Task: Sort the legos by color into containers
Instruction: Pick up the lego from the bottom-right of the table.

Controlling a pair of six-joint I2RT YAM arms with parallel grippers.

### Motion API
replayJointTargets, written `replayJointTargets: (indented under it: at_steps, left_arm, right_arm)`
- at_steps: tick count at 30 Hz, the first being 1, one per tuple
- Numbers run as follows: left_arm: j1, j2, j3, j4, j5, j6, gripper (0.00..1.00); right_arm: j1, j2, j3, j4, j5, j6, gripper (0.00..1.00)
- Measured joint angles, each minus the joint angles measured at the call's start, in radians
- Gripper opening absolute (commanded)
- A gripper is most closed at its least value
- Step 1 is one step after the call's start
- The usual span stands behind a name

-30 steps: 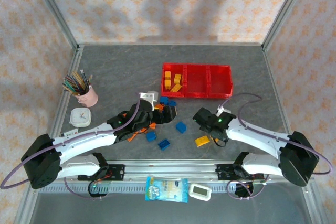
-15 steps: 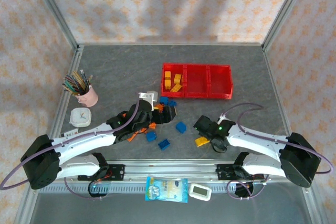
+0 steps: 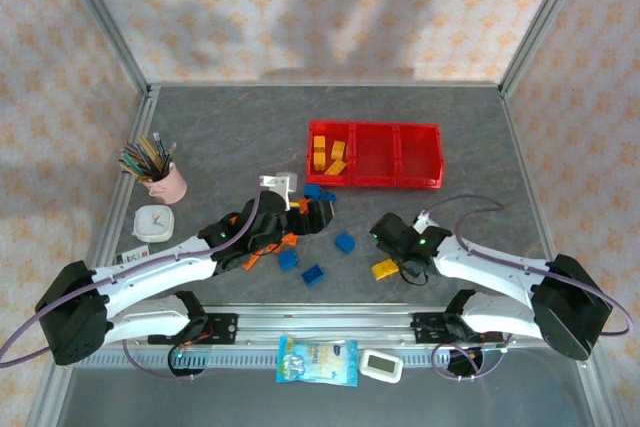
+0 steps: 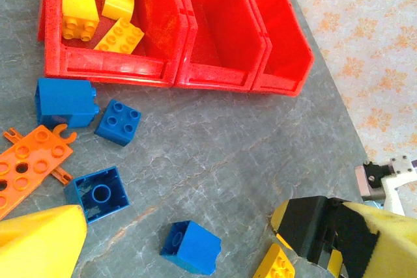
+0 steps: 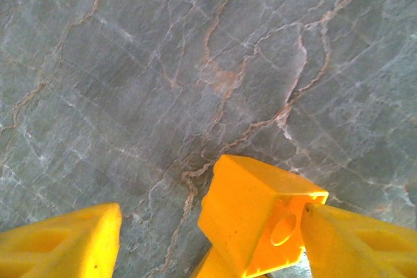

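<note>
The three joined red bins (image 3: pixel 420 157) (image 4: pixel 215 43) stand at the back right. Several yellow bricks (image 3: pixel 328 155) (image 4: pixel 98 11) lie in the leftmost bin; the other two show only red floor. Blue bricks (image 3: pixel 345 242) (image 4: pixel 192 247) and flat orange pieces (image 3: pixel 255 257) (image 4: pixel 29 164) are scattered on the table. My left gripper (image 3: pixel 318 215) (image 4: pixel 215 219) is open above the blue bricks and holds nothing. My right gripper (image 3: pixel 392 255) (image 5: pixel 212 226) is open astride a loose yellow brick (image 3: pixel 384 269) (image 5: pixel 257 216). One finger (image 5: pixel 358 245) touches the brick's hollow side.
A pink cup of pencils (image 3: pixel 165 182) and a white round object (image 3: pixel 154 223) sit at the left. A white camera mount sits on my left wrist. A packet (image 3: pixel 317 360) and a small white device (image 3: pixel 381 365) rest on the front rail.
My right gripper has come down toward the near edge and now straddles the yellow brick. The left arm has shifted only slightly.
</note>
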Motion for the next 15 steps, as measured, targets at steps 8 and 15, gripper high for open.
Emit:
replayJointTargets:
  at_steps: [8,15]
  left_arm:
    - [0.000,-0.006,0.000,0.000,-0.003,0.000,0.99]
    - [0.000,-0.006,0.000,0.000,-0.003,0.000,0.99]
  right_arm:
    - [-0.005,-0.026,-0.029,-0.026,0.005,-0.004,0.76]
    - [-0.031,-0.030,-0.069,-0.012,-0.009,-0.032,0.68]
